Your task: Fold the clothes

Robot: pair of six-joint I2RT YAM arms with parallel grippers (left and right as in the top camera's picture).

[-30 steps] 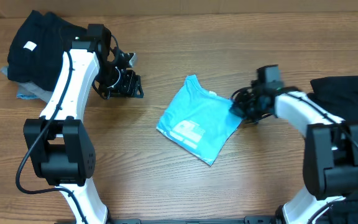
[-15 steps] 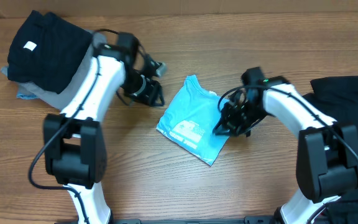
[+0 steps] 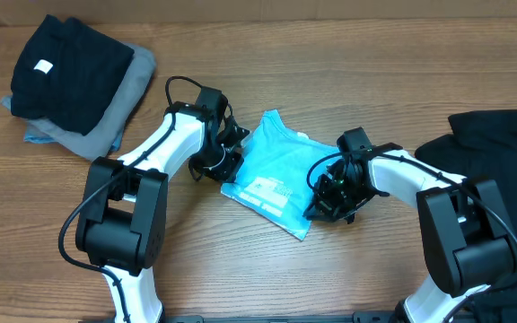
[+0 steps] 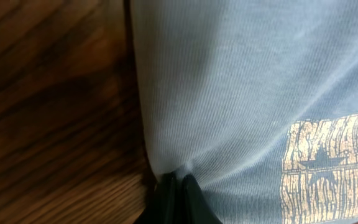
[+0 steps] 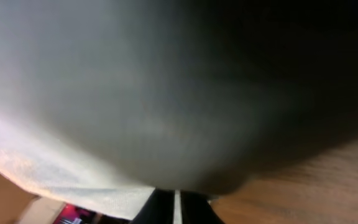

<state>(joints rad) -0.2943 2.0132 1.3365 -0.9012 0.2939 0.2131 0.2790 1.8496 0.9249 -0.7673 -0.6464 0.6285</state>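
Wood tabletop point(image 3: 258, 269), centre: left pincer point(image 4: 176, 190) and right pincer point(image 5: 175, 200) pinch opposite blue T-shirt point(image 3: 281, 166) edges, likely lifting for fold.

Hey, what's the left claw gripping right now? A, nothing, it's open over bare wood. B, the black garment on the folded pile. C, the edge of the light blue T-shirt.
C: in the left wrist view the left claw is shut on a puckered bit of the light blue T-shirt at its edge, right beside the wooden table.
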